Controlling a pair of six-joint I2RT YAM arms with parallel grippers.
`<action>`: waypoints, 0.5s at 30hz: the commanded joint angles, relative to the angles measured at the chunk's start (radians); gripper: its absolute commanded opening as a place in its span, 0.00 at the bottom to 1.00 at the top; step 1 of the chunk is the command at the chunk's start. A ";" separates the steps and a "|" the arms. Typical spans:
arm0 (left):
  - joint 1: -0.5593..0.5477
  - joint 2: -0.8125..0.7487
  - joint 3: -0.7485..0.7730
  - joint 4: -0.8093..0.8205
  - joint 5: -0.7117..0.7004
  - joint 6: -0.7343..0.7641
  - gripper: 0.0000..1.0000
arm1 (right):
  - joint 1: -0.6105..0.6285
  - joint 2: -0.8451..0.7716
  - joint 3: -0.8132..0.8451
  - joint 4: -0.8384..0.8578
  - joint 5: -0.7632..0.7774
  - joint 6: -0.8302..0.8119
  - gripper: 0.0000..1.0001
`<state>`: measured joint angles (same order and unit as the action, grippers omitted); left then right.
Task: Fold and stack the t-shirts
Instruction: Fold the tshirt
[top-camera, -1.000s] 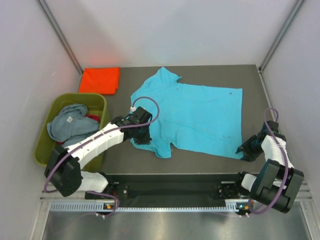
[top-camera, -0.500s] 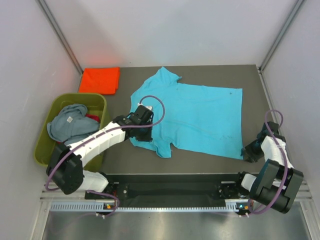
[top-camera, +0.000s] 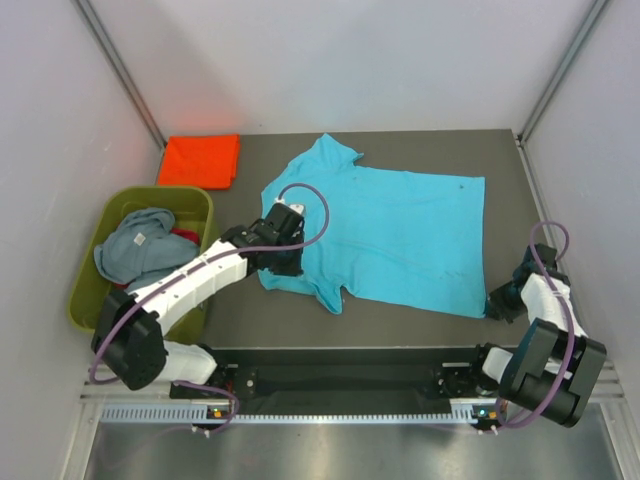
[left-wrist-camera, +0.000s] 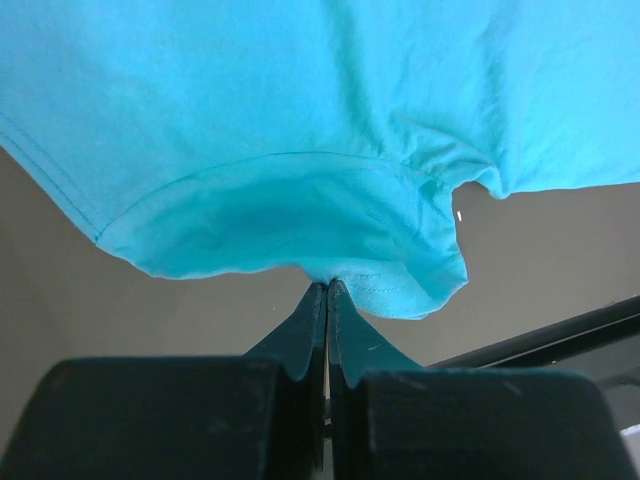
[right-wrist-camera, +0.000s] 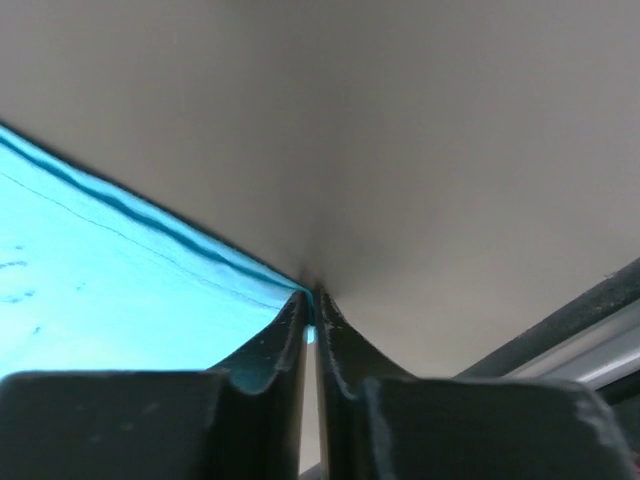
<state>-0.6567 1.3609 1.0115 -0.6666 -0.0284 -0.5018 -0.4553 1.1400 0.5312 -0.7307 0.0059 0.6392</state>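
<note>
The turquoise shirt (top-camera: 400, 230) lies spread flat mid-table, a soft knit with stitched hems. The left gripper (left-wrist-camera: 327, 290) is pinched tight on its near-left edge, and the right gripper (right-wrist-camera: 310, 300) is nipped onto the near-right hem corner, probably to lift the near side for a fold. The orange shirt (top-camera: 200, 160) sits folded far left; a grey-blue shirt (top-camera: 135, 250) lies crumpled in the tub (top-camera: 85, 290).

Both end effectors (left-wrist-camera: 327, 288) (right-wrist-camera: 310, 298) closed tight

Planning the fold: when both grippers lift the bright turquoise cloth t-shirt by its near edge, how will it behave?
Probably floppy: the bright turquoise cloth t-shirt curls and bunches where the left gripper pinches its edge. Likely light and thin: the right gripper pinches just a hem corner between nearly touching fingertips. The middle may sag between them.
</note>
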 joint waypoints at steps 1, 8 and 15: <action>0.006 -0.060 0.035 -0.017 -0.028 0.023 0.00 | -0.010 0.030 -0.016 0.063 0.046 0.008 0.02; 0.009 -0.135 0.016 -0.080 -0.096 0.023 0.00 | -0.008 -0.011 0.029 -0.053 0.094 -0.007 0.00; 0.011 -0.184 0.016 -0.146 -0.134 0.025 0.00 | -0.008 -0.011 0.093 -0.125 0.117 -0.015 0.00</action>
<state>-0.6495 1.2098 1.0119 -0.7643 -0.1242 -0.4908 -0.4549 1.1400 0.5682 -0.8021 0.0643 0.6392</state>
